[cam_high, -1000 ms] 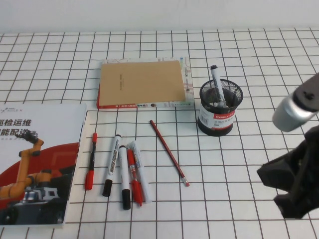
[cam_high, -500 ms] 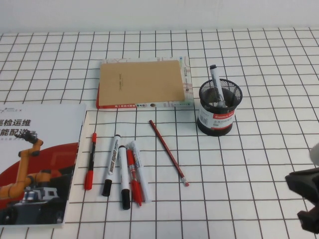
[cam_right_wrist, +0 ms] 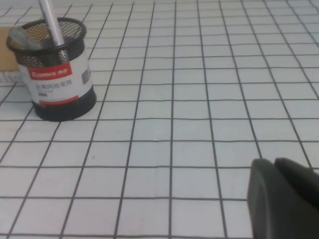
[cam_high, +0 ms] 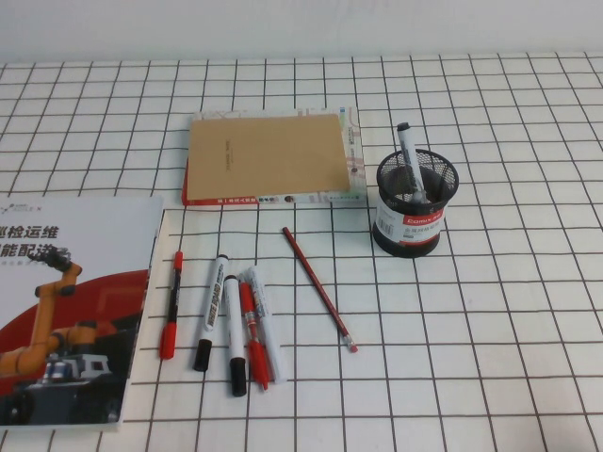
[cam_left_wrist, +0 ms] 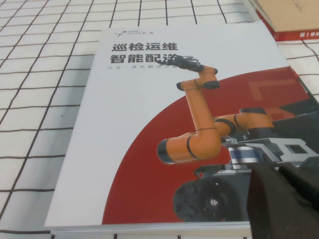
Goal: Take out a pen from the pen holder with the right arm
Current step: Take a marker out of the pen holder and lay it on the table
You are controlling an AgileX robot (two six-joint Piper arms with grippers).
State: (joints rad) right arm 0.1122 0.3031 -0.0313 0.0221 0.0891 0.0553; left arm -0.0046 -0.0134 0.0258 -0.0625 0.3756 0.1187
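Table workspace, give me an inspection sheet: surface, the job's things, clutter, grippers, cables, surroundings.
Surface: white table with a black grid.
Job's things: black mesh pen holder upright; one pen standing in it, not yet taken out.
Clutter: brown book, brochure, red pencil, red pen and a cluster of markers, all lying flat to the holder's left.
Grippers: right gripper shut, empty, outside the high view, low over bare table and apart from the holder; left gripper shut, empty, over the brochure.
Cables: nothing seen.
Surroundings: plain white wall behind the table.
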